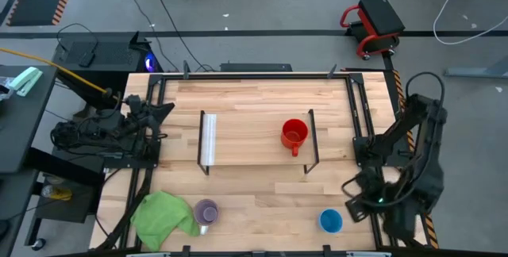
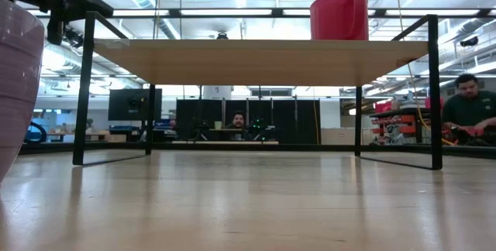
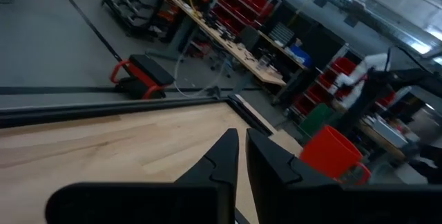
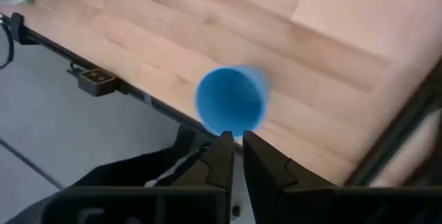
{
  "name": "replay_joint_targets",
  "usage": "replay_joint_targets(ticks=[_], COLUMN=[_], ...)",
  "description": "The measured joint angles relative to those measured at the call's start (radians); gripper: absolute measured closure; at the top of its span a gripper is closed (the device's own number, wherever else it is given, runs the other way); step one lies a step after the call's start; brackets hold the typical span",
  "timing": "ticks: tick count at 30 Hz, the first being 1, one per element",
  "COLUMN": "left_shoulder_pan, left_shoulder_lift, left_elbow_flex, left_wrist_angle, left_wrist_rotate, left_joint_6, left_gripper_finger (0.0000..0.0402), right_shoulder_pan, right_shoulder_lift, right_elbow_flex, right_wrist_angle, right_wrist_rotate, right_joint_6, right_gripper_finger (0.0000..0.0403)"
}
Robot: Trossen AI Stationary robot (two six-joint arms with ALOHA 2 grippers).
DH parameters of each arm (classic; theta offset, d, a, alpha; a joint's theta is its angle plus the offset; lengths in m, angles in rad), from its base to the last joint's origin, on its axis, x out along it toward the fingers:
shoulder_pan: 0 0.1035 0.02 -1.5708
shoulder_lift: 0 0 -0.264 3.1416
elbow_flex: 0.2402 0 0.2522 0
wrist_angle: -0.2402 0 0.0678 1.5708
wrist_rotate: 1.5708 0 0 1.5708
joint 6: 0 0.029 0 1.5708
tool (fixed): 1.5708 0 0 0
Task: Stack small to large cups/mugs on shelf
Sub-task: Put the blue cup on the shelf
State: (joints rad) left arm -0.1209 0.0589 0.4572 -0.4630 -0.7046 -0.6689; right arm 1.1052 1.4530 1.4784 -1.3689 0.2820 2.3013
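The red mug (image 1: 294,134) stands upright on the right part of the shelf (image 1: 246,142), its handle toward the near edge; it also shows in the low view (image 2: 339,15) and the left wrist view (image 3: 331,153). The pale purple mug (image 1: 206,211) stands on the table in front of the shelf, beside the green cloth. The blue cup (image 1: 330,221) stands upright near the table's near edge and shows in the right wrist view (image 4: 231,103). My right gripper (image 4: 237,148) is shut and empty, above and to the right of the blue cup. My left gripper (image 3: 242,151) is shut and empty at the table's left side.
A green cloth (image 1: 163,217) lies at the near left, touching the purple mug. The shelf's black end frames (image 1: 313,142) stand on the table. The table's near edge (image 4: 124,89) lies close to the blue cup. People sit in the room beyond (image 2: 469,100).
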Motion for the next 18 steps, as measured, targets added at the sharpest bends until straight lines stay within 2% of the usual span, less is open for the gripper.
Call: replay_joint_targets(ticks=[3, 7, 14, 18], left_shoulder_pan=[0.000, 0.000, 0.000, 0.000], left_shoulder_lift=[0.000, 0.000, 0.000, 0.000], left_elbow_flex=[0.000, 0.000, 0.000, 0.000], left_wrist_angle=[-0.009, -0.038, -0.060, -0.060], left_wrist_rotate=[0.047, 0.092, 0.098, 0.098], left_joint_6=[0.000, -0.001, 0.000, 0.000], left_gripper_finger=[0.0369, 0.0366, 0.0362, 0.0367], right_shoulder_pan=[-0.030, -0.049, -0.050, -0.049], right_shoulder_lift=[0.064, 0.140, 0.208, 0.238], right_elbow_flex=[0.000, 0.000, 0.000, 0.000], right_wrist_angle=[0.050, 0.056, 0.042, -0.029], right_wrist_rotate=[-0.028, -0.121, -0.126, -0.126], right_joint_6=[-0.007, -0.048, -0.077, -0.074], right_gripper_finger=[0.0362, 0.0359, 0.0342, 0.0326])
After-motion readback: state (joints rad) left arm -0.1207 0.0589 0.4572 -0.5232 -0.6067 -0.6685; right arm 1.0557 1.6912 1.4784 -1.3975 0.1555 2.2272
